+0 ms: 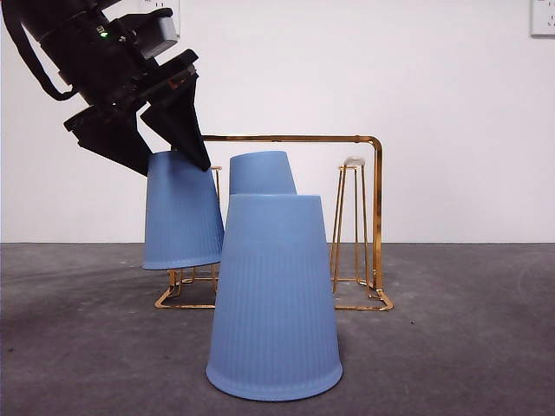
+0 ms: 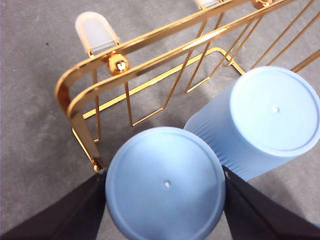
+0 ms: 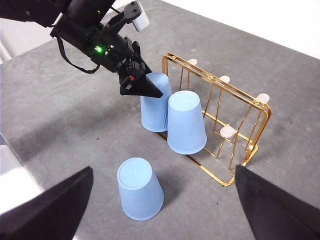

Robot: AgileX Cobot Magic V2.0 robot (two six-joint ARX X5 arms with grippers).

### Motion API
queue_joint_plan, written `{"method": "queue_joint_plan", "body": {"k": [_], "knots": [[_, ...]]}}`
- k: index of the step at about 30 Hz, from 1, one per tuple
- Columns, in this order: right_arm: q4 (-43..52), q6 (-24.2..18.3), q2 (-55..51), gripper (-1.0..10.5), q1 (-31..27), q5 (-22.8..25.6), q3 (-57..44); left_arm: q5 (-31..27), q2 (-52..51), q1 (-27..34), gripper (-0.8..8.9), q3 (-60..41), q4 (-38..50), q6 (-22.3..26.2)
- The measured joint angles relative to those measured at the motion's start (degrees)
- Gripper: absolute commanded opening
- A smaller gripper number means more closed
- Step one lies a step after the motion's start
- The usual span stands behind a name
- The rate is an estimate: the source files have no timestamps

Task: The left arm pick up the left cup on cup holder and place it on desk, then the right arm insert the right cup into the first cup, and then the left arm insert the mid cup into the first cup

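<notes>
Three blue cups, all upside down. Upper left of the front view: left gripper [image 1: 165, 143] comes down from the top corner, jaws clenched on either side of the left cup [image 1: 180, 212], which hangs tilted with its rim clear of the desk [image 1: 78, 347], at the left end of the cup holder [image 1: 375, 217]. Centre foreground: one cup [image 1: 276, 299] stands on the desk in front of the holder, large and near. Behind it, the mid cup [image 1: 260, 173] sits on the holder, only its top showing. Right side of the holder: two bare pegs with pale tips [image 1: 354, 161]. One gold wire holder in total. Right gripper [image 3: 165, 210] hangs high over the scene, jaws spread wide at the bottom corners of its wrist view, grasping nothing. Desk is dark grey, matt, mottled. Plain white wall [image 1: 434, 87] behind; a white socket plate [image 1: 543, 17] at the upper right corner.
</notes>
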Motion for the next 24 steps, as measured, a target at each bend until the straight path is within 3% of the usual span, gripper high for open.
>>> {"method": "queue_joint_plan", "body": {"k": [11, 24], "knots": [[0.0, 1.0, 0.0, 4.5, 0.0, 0.0, 0.0, -0.6, -3.6, 0.0, 2.78, 1.6, -0.3, 0.0], [0.0, 1.1, 0.0, 4.5, 0.0, 0.0, 0.0, -0.7, -17.6, 0.0, 2.78, 1.6, -4.8, 0.0]]}}
